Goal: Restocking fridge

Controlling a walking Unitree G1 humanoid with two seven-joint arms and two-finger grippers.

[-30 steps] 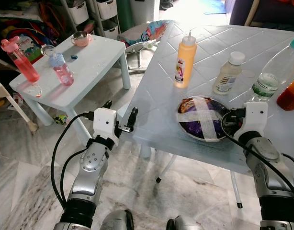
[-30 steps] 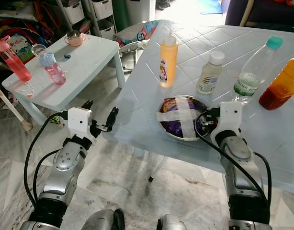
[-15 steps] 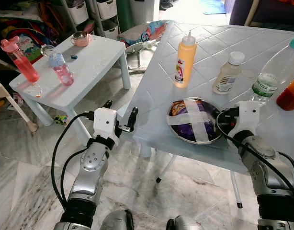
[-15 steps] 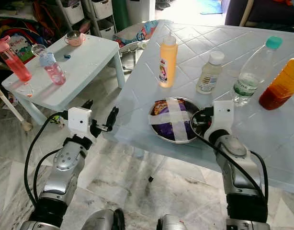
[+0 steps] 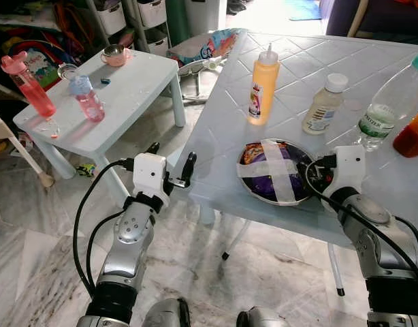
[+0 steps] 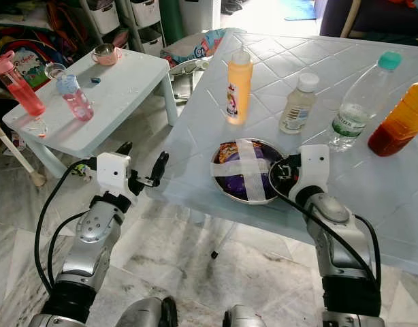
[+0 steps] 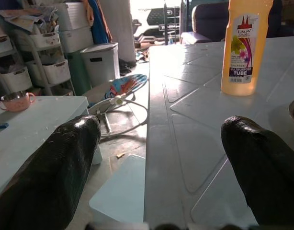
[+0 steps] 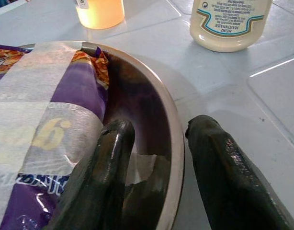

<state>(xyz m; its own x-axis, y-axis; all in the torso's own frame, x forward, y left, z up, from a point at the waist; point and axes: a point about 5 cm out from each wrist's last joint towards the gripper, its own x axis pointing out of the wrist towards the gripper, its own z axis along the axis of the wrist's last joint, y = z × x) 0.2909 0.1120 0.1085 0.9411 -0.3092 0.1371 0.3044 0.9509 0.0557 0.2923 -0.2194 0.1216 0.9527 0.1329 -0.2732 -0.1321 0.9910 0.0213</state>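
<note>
Bowl [image 5: 275, 172] sits near the front edge of the big worktop [image 5: 216, 136], with a purple snack bag taped inside it. The right gripper [image 8: 156, 158] straddles the bowl's right rim, one finger inside and one outside, not squeezed shut yet. The left gripper [image 5: 171, 163] is open and empty, hanging just off the worktop's left edge. I think the bowl could slip or tip, because the rim is thin and smooth, and it could slide off the near edge and spill. Behind the bowl stand four bottles: one yellow [image 5: 262, 84], one white [image 5: 324, 103], one clear [image 5: 393, 102] and one orange [image 5: 414, 133]. On the small worktop [image 5: 134, 88] at far left are two pink bottles and one cup [image 5: 116, 54].
</note>
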